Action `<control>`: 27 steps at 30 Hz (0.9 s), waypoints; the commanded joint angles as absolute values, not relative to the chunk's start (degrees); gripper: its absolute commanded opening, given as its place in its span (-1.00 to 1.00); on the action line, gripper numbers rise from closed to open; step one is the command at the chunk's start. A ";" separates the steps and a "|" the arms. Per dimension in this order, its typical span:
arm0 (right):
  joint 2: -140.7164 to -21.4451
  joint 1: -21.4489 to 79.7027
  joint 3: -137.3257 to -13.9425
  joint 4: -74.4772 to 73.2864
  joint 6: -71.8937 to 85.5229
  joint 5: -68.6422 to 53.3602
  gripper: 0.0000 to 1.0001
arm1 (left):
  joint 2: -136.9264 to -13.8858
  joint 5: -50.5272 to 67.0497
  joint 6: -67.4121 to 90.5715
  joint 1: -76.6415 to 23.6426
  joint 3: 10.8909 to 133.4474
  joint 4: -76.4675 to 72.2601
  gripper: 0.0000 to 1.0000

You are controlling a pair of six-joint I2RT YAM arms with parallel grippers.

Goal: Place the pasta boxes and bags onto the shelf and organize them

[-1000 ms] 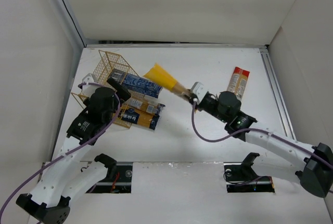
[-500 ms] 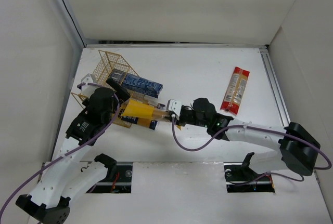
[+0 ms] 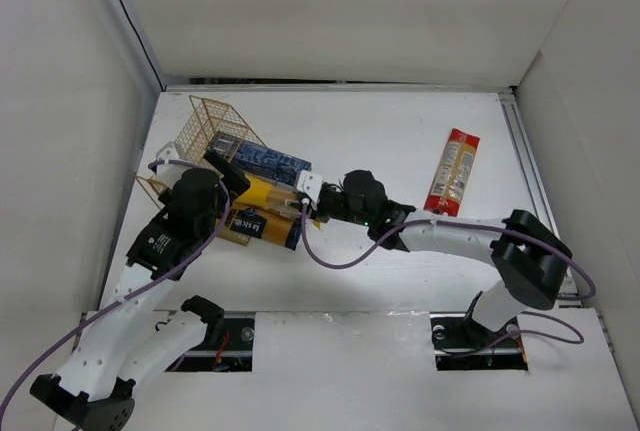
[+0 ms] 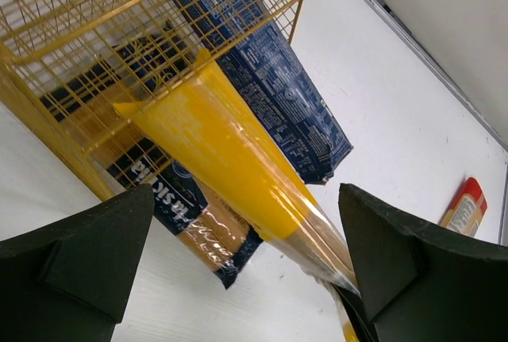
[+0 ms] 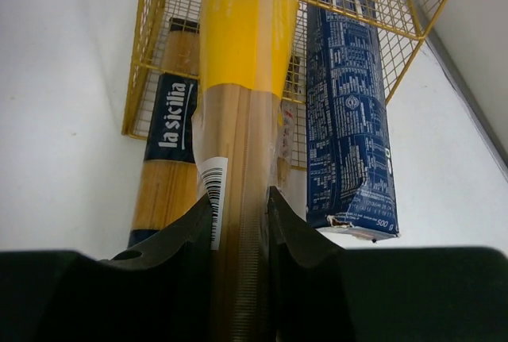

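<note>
One hazard: right gripper pinches the plain yellow bag, whose soft end may snag shelf wire; left gripper stands spread.

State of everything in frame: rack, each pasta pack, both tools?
golden-yellow wire-mesh rack: partly loaded, packs poking out
dark blue pasta box: far end in rack, near end out
plain yellow bag: gripped, tip at rack mouth
dark-labelled yellow pack: partly in rack
red-and-clear bag: lying loose, away from rack
left tool: open, empty
right tool: shut on plain yellow bag
</note>
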State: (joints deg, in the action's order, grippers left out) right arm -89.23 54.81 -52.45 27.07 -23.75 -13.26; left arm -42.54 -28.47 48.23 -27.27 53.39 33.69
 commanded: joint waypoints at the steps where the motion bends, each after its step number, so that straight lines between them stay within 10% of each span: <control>1: -92.35 55.02 -60.54 42.89 -23.82 -14.41 -1.00 | -42.01 -28.65 48.52 -27.16 53.96 33.05 1.00; 17: -108.63 56.07 -71.36 52.73 -18.19 -14.95 -0.99 | -40.96 -26.98 48.52 -27.16 52.82 33.04 1.00; 27: -113.91 57.83 -74.71 54.75 -15.12 -12.13 -0.11 | -40.96 -26.46 49.04 -27.16 52.82 34.72 1.00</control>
